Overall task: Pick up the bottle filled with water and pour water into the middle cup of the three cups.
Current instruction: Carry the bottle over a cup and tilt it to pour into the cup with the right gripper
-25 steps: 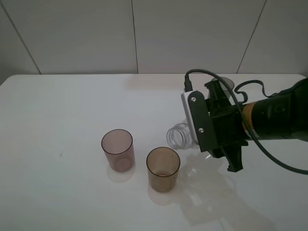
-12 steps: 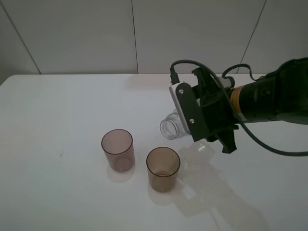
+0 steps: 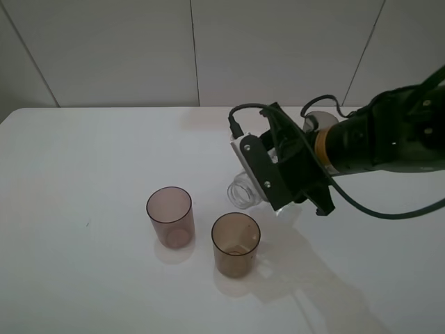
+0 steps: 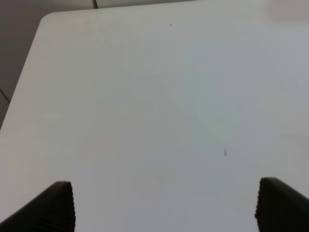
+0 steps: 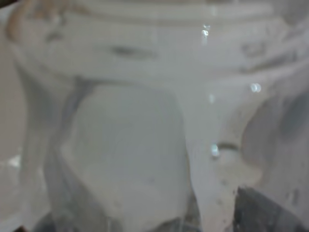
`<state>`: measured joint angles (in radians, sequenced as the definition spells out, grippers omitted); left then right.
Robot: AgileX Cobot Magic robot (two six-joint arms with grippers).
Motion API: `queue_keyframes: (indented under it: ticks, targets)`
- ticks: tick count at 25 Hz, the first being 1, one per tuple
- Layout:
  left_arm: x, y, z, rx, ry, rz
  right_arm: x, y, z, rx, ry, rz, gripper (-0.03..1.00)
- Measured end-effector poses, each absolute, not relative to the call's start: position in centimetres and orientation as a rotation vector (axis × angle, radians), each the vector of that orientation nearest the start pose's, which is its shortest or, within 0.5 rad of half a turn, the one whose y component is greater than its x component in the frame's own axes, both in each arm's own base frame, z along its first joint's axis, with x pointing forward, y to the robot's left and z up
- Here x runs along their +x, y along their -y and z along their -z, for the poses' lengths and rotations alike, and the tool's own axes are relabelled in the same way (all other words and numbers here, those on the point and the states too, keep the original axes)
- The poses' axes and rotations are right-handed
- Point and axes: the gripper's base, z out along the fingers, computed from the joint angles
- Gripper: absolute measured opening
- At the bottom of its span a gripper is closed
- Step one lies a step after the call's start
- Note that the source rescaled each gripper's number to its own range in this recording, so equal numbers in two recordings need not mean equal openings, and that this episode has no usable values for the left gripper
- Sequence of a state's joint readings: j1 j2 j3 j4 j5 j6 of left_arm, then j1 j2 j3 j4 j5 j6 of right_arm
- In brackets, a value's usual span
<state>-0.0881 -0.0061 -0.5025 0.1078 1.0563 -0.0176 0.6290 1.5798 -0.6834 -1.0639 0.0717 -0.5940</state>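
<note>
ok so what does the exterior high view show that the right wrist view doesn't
Only the exterior high view shows the mauve-pink cup, the amber middle cup, the white table, and the right gripper holding the bottle tilted, mouth turned toward the cups. Only the right wrist view shows a blurred close-up of the plastic, with what look like droplets on it. Both show the clear bottle.

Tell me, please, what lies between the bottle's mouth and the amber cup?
Only bare table separates bottle and amber cup, seen in the exterior high view.
</note>
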Motion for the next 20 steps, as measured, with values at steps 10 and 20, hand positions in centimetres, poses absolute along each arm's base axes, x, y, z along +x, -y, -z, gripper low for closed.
queue_keyframes:
  ticks: [10, 20]
  targets:
    - [-0.54, -0.9, -27.87, 0.066, -2.026, -0.062, 23.92, -16.63, -17.16, -2.328, -0.899, 0.605, 0.03]
    - [-0.54, -0.9, -27.87, 0.066, -2.026, -0.062, 23.78, -16.87, -17.18, -2.353, -0.839, 0.629, 0.03]
